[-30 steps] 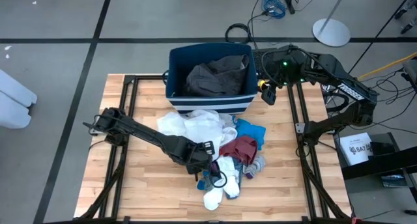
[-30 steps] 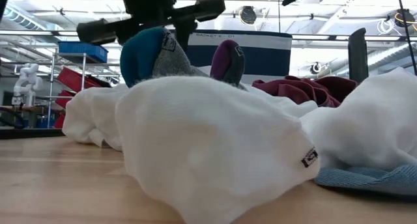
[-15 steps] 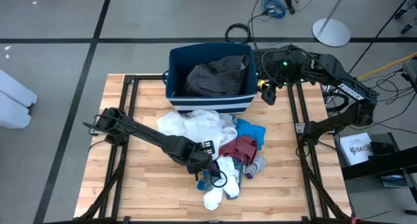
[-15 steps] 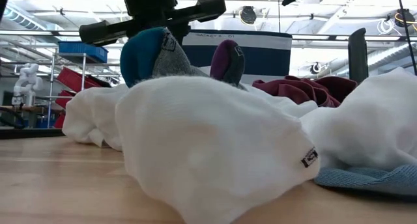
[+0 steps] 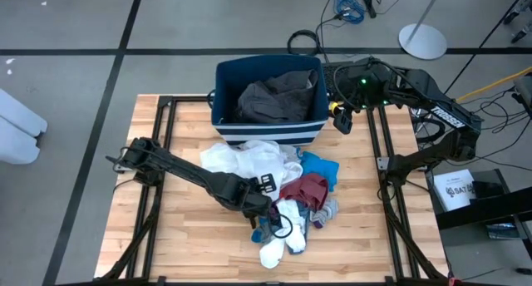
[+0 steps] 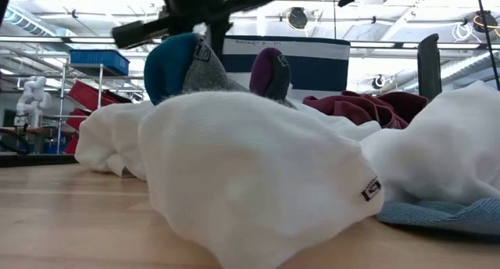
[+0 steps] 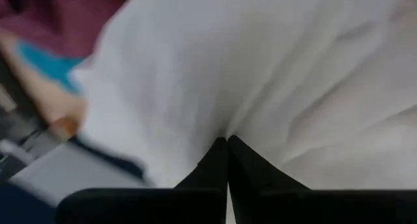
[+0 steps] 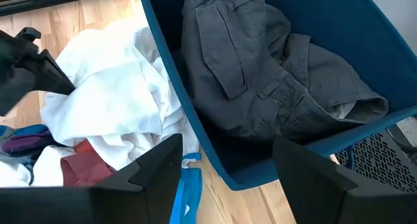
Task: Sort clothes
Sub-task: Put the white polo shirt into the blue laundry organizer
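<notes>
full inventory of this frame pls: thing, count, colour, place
Bin: 1, navy with white stripes, far middle of table.
Grey garment: 1, dark grey, inside the bin.
White garment: 1, white, in front of the bin.
Blue piece: 1, bright blue, right of the pile.
Maroon piece: 1, maroon, pile centre.
Socks: count unclear, white and grey, near edge of the pile.
Table: 1, light wood.
Left hand: shut, against white fabric.
Right hand: open, above the bin's edge.

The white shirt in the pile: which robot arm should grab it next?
Left, probably. The left gripper is already down at the white shirt, jaws closed against white fabric. The right gripper waits beside the blue bin, jaws open.
</notes>
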